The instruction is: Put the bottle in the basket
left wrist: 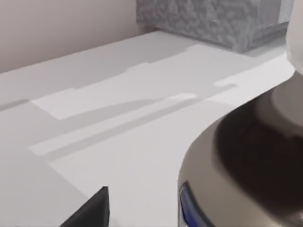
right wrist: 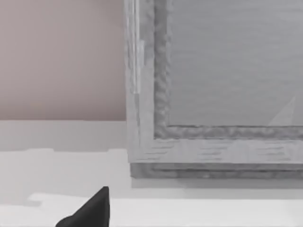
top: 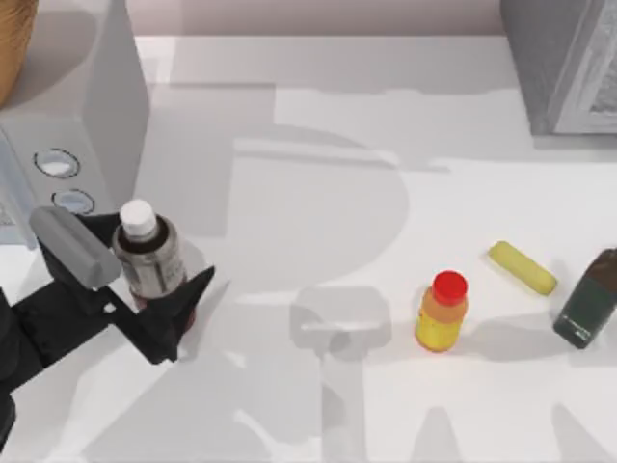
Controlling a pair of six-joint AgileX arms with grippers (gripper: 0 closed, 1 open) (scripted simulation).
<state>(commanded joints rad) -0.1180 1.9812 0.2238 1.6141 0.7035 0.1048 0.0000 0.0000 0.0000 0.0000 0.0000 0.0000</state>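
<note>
1. One bottle [top: 149,253], upright at the left of the worktop [top: 318,145], is seen from the top view between the fingers of the left gripper [top: 154,289], which is still open around bottle's lower body. The basket [top: 13,43] is seen at the far left corner, only its edge showing. A grey block [top: 92,106] stands between the bottle and the basket, so a low carry could be knocked against it, and a loose hold could let the bottle tip. A yellow-orange bottle [top: 442,312], a yellow piece [top: 522,267] and a dark green bottle [top: 588,299] lie well apart at the right.
2. From the left wrist view, the bottle's [left wrist: 251,161] shoulder is seen very close, with a fingertip [left wrist: 92,210] beside it.
3. From the right wrist view, a grey box [right wrist: 213,90] is faced; whether the right gripper's fingers are open cannot be told.
</note>
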